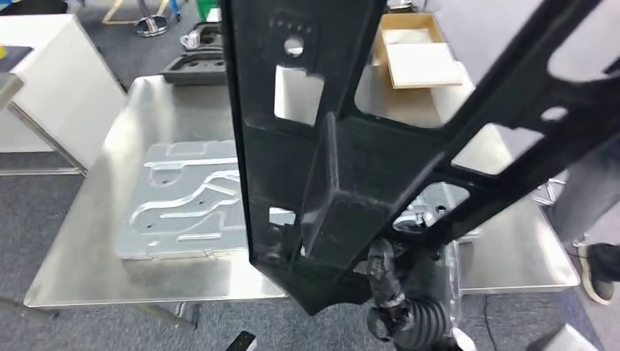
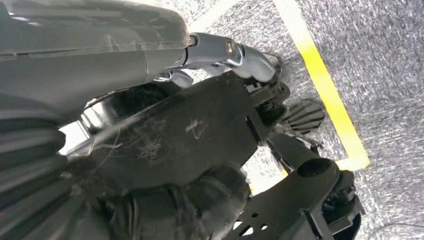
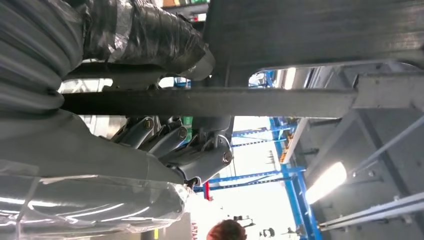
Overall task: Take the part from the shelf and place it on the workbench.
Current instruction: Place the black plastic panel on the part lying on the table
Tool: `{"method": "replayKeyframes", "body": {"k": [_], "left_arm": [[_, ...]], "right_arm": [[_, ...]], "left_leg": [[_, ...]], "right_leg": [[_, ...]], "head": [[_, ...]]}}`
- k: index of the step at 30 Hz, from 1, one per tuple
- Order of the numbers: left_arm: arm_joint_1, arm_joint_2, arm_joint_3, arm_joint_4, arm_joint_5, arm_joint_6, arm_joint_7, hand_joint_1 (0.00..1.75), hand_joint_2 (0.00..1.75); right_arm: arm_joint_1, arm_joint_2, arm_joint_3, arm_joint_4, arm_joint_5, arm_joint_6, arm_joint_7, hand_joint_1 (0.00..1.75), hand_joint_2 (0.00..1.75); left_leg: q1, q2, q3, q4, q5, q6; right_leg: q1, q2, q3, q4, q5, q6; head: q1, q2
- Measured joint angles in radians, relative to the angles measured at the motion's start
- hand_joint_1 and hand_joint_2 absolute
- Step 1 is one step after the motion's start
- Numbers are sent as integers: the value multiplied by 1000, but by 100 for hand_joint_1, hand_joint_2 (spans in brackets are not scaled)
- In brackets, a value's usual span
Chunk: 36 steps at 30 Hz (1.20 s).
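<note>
Part [image 1: 351,168], a big black frame with cut-out windows, hangs close to the head camera above the steel worktop [image 1: 110,241], covering the middle and running off toward 1 o'clock. A pressed metal panel [image 1: 183,201] lies on the worktop at 9 o'clock of the part. The right hand [image 3: 190,150] clamps one of the frame's bars, fingers [image 3: 165,140] curled over it. Whether the left hand [image 2: 235,52] has any grip on the part I cannot tell.
</note>
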Motion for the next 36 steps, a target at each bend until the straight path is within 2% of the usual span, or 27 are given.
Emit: {"method": "replayKeyframes", "body": {"k": [2,3,4,6,7,8,9,10,11,12,13,15,17,19,21,22,23,24,25,27,28,32,34,36], "left_arm": [[-1,0,0,0,-9,3,3,0,175],[-3,0,-1,0,-17,5,6,0,175],[-4,0,-2,0,-22,7,11,0,175],[-5,0,-3,0,-32,11,24,0,175],[-5,0,-4,0,-34,13,30,0,175],[-6,0,-4,0,-37,13,34,0,175],[-7,0,-4,0,-41,12,36,0,175],[-7,1,-5,0,-45,10,38,0,175],[-6,2,-6,0,-51,8,40,0,175],[-6,4,-7,0,-56,6,42,0,175],[-6,6,-9,0,-62,4,45,0,175],[-7,9,-12,0,-73,2,53,0,175],[-8,12,-16,0,-83,1,61,0,175],[-8,15,-21,0,-92,0,68,0,175],[-8,17,-24,0,-99,-3,73,0,175],[-8,17,-25,0,-102,-4,74,0,175],[-7,17,-25,0,-105,-6,74,0,175],[-7,17,-26,0,-108,-7,74,0,175],[-7,17,-26,0,-110,-8,74,0,175],[-8,18,-27,0,-113,-9,75,0,175],[-8,19,-28,0,-114,-9,75,0,175],[-9,22,-34,0,-116,-9,73,0,175],[-10,24,-35,0,-113,-6,70,0,175],[-11,24,-35,0,-110,-2,67,0,175]], "right_arm": [[-2,0,0,0,9,-3,4,175,175],[-5,0,0,0,25,-8,13,175,175],[-8,0,0,0,53,-17,30,175,175],[-19,-2,0,0,150,-40,94,175,175],[-25,-4,0,1,212,-48,138,175,175],[-33,-6,-1,1,281,-53,187,175,175],[-42,-10,-2,1,352,-54,239,175,175],[-53,-16,-4,1,420,-51,289,175,175],[-65,-22,-7,1,488,-46,338,175,175],[-76,-29,-12,2,549,-39,382,175,175],[-87,-37,-17,3,611,-30,428,175,175],[-108,-57,-31,8,742,-3,523,175,175],[-131,-84,-46,16,888,44,625,175,175],[-151,-114,-62,31,1021,102,712,175,175],[-162,-145,-78,56,1115,148,777,175,175],[-164,-161,-86,71,1148,162,799,175,175],[-164,-176,-95,86,1175,175,816,175,175],[-166,-191,-104,100,1199,190,828,175,175],[-170,-206,-112,112,1222,206,837,175,175],[-176,-231,-129,134,1264,237,850,175,175],[-177,-242,-137,145,1277,247,851,175,175],[-178,-285,-174,184,1325,293,857,175,175],[-177,-306,-190,203,1347,317,859,175,175],[-176,-322,-204,219,1362,334,860,175,175]], "left_leg": [[2,2,-4,26,-18,-7],[4,2,-23,65,-36,-11],[6,3,-53,122,-58,-16],[8,3,-138,253,-95,-20],[9,3,-170,289,-93,-19],[9,3,-184,292,-71,-16],[8,3,-177,252,-30,-12],[7,3,-158,189,20,-6],[4,3,-134,124,57,-1],[-1,2,-112,69,82,5],[-5,2,-100,37,89,9],[-11,2,-91,11,85,15],[-6,3,-78,-13,93,21],[-1,5,-63,-35,101,29],[-3,6,-60,-36,99,36],[-4,5,-61,-34,96,37],[-4,4,-61,-30,94,38],[-3,3,-61,-26,90,37],[-2,2,-60,-19,85,35],[-4,1,-63,-2,72,26],[-5,0,-66,5,68,22],[-6,1,-73,19,55,9],[-2,3,-104,89,17,-1],[3,3,-169,220,-38,-10]], "right_leg": [[-2,0,8,-3,-6,-11],[-4,-1,14,-5,-9,-17],[-3,-2,19,-6,-12,-21],[0,-4,24,-7,-19,-25],[1,-3,28,-7,-22,-25],[3,-1,33,-7,-26,-26],[3,1,40,-7,-30,-26],[4,3,46,-7,-34,-25],[4,5,52,-9,-37,-24],[4,6,55,-11,-39,-21],[3,7,55,-14,-39,-17],[2,7,55,-24,-35,-6],[3,3,54,-19,-41,5],[5,0,21,52,-80,10],[6,0,-43,174,-131,13],[6,0,-68,215,-139,15],[5,-1,-77,224,-129,17],[4,-1,-66,191,-100,18],[3,-2,-38,127,-61,19],[3,-4,15,13,-16,17],[5,-4,27,-14,-11,14],[4,-2,34,-25,-13,-4],[1,-3,38,-29,-12,-10],[1,-4,39,-29,-14,-13]], "head": [[-5,0],[-6,0],[-8,0],[-8,0],[-8,0],[-8,0],[-8,0],[-8,0],[-8,0],[-8,0],[-8,0],[-8,0],[-7,0],[-4,0],[-3,0],[-3,0],[-2,0],[-2,0],[-2,0],[-2,0],[-2,0],[-3,0],[-6,0],[-8,0]]}}
